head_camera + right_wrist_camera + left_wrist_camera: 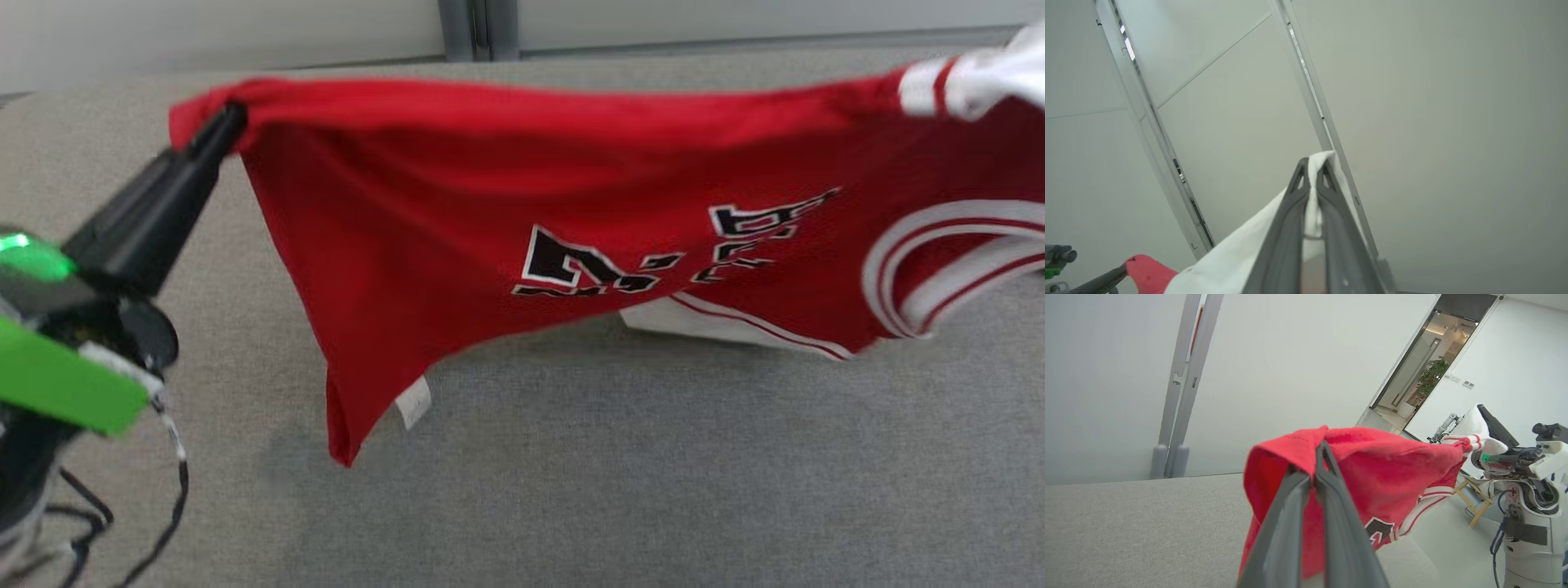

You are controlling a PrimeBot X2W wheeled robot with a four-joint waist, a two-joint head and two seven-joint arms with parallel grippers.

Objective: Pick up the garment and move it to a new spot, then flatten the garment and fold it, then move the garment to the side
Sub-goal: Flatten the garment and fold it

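We hold the red garment (pixel 490 204) stretched left to right over the tabletop (pixel 571 490), left tool (pixel 231 121) and right tool (pixel 1314 164) clamped on its ends.

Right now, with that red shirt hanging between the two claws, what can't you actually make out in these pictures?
- Head view: black lettering on the jersey is blurred and creased, unreadable.
- Head view: the small white tag is too small to read.
- Head view: the jersey's white-trimmed end runs off the right edge.
- Right wrist view: the right gripper covers part of the white cloth it pinches.
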